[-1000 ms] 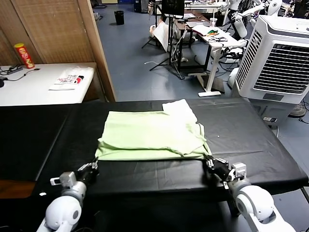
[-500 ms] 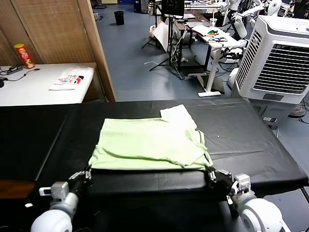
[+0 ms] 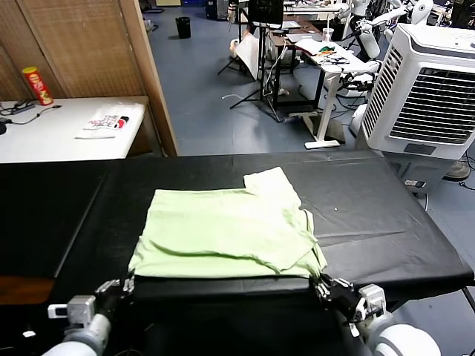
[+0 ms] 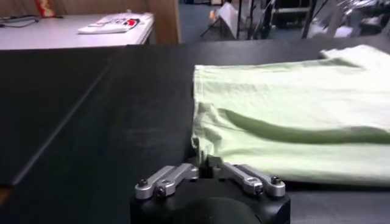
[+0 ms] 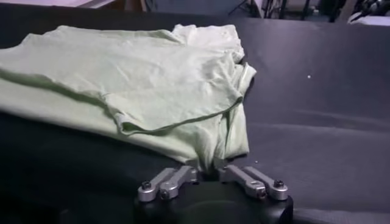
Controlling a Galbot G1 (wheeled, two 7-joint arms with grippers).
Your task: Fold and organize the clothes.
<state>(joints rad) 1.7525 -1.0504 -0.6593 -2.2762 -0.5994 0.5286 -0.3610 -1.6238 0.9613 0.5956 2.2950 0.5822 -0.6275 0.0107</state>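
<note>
The pale green shirt (image 3: 226, 231) now lies closer to the bottom of the head view than it did a moment ago. Both arms have dragged it toward the near edge of the black surface (image 3: 386, 215), and its lower hem now sits almost at that edge, across the lower centre of the frame.

The left gripper (image 3: 117, 288) sits at the hem's lower-left corner and the right gripper (image 3: 326, 285) at the lower-right corner. In each wrist view the fabric corner runs right down to the gripper's front, and the fingertips themselves are visible at the cloth's edge. Still, I cannot tell whether the fingers are apart or still clamped on the cloth.

The shirt looks folded once already, with a sleeve poking out toward the upper right. The pull-back seems finished, so the likely meaning is a release before the next fold.
</note>
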